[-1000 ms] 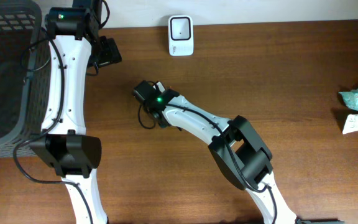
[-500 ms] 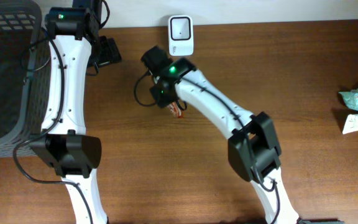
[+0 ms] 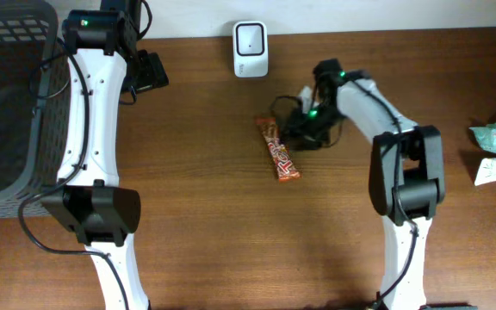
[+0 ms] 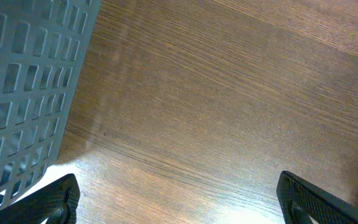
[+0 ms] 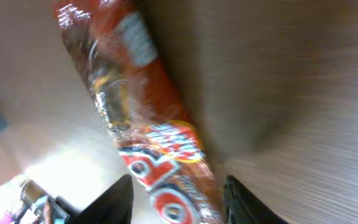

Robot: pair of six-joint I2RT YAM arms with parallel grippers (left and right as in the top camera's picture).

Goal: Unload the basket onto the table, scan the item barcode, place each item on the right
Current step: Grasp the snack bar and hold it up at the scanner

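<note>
Quick update from the remote seat. Big change in the last second: the right arm has swung all the way over from the left-centre of the table to the right of the middle, and the snack bar (image 3: 280, 149) is now held off the wood in the right gripper. A moment ago it was tucked up under the right gripper (image 3: 300, 131), near the scanner (image 3: 250, 49). Now the bar sits on a diagonal below and a bit right of the scanner, well apart from it.

The wrist cam is smeared with motion, but the right fingers look spread with the bar running between them, and it looks as wide as the gap. So I read that as clamped, not let go. From overhead the gripper is just beside the bar's right side.

The left gripper (image 4: 179, 200) hasn't budged. It's parked wide open next to the basket (image 3: 7, 103), holding nothing.

For the task, I don't think the scan has happened. The bar is held above the table, not in front of the scanner window, and I can't see a barcode in any view. My guess is this was a drop or a deliberate reposition, so a fresh pick comes next.
</note>
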